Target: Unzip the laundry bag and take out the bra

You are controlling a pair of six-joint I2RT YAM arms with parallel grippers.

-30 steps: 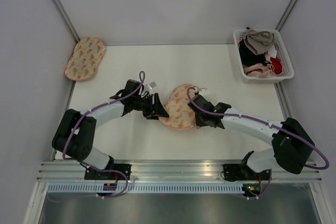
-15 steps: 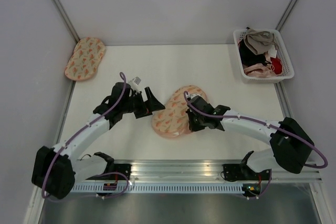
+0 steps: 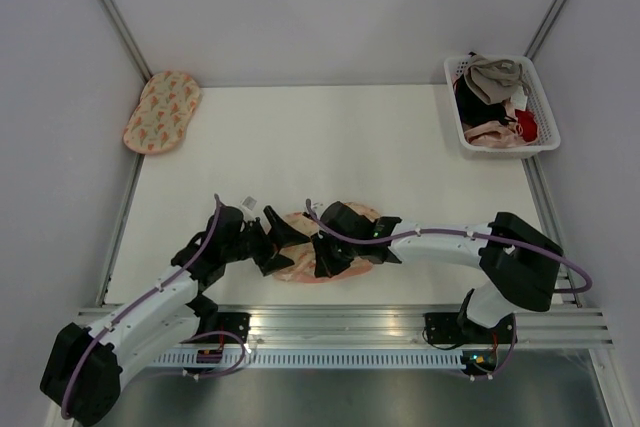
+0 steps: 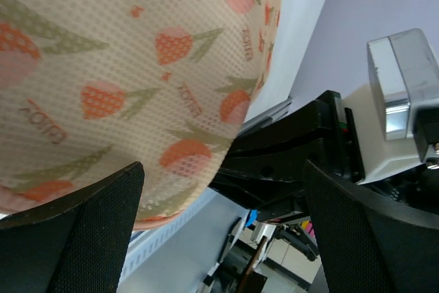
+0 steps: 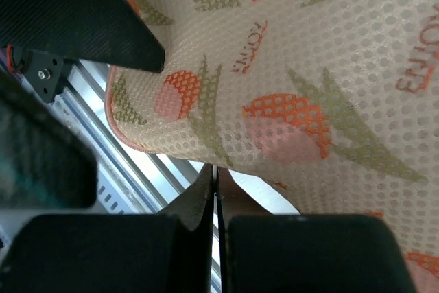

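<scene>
- A white basket (image 3: pixel 510 148) is sitting in the far right corner of the desk (image 3: pixel 330 137), holding mixed garments (image 3: pixel 495 77).
- The laundry bag (image 3: pixel 300 267) is lying by the near edge, long axis roughly along it.
- The left pincer (image 3: pixel 282 243) is gaping beside it; the right pincer (image 5: pixel 215 176) is pinching its pink edge.

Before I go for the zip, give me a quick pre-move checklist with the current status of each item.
1. laundry bag lying between both arms: ok.
2. left gripper open, ready beside the bag: ok.
3. right gripper shut on the bag's edge: ok.
4. Right gripper has the zip pull itself: cannot tell.
5. Zip opened, bra out: not ok, no bra visible.
6. Margin to the front rail: looks slim, not ok.
</scene>
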